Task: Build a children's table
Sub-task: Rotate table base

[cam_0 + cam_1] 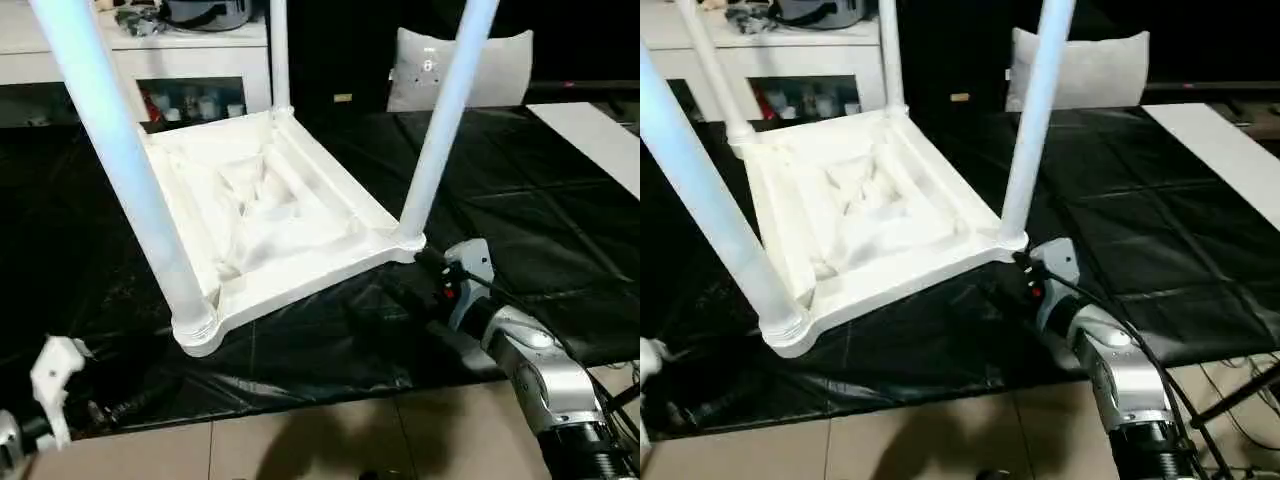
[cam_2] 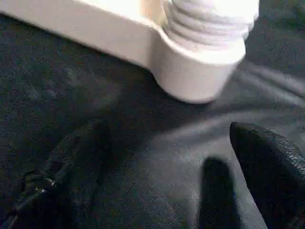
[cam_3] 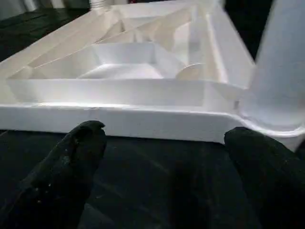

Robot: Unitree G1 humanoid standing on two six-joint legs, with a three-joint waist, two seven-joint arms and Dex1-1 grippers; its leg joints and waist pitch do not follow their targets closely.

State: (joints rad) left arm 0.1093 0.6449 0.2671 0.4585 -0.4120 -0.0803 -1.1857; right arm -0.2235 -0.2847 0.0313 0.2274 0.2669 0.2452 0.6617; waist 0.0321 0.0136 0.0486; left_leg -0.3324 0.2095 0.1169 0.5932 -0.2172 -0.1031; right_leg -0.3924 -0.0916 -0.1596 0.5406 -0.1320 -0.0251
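Note:
The children's table [image 1: 265,205] lies upside down on the black-covered work surface, ribbed underside up. White legs [image 1: 445,120] stand up from its corner sockets; the near left leg [image 1: 110,140] rises close to the camera. My right gripper [image 3: 167,133] is open, just in front of the top's near right edge, with nothing between its fingers [image 3: 88,138]. Its silver forearm [image 1: 535,375] reaches in from the lower right. My left gripper [image 2: 167,157] is open and empty, low over the black cover, a short way from the near left corner socket [image 2: 202,71].
A white cabinet with glass doors [image 1: 130,60] stands behind the work surface at the left. A white cushion [image 1: 460,65] sits at the back. A white board [image 1: 600,140] lies at the far right. The black cover [image 1: 520,210] ends at a tiled floor [image 1: 300,440].

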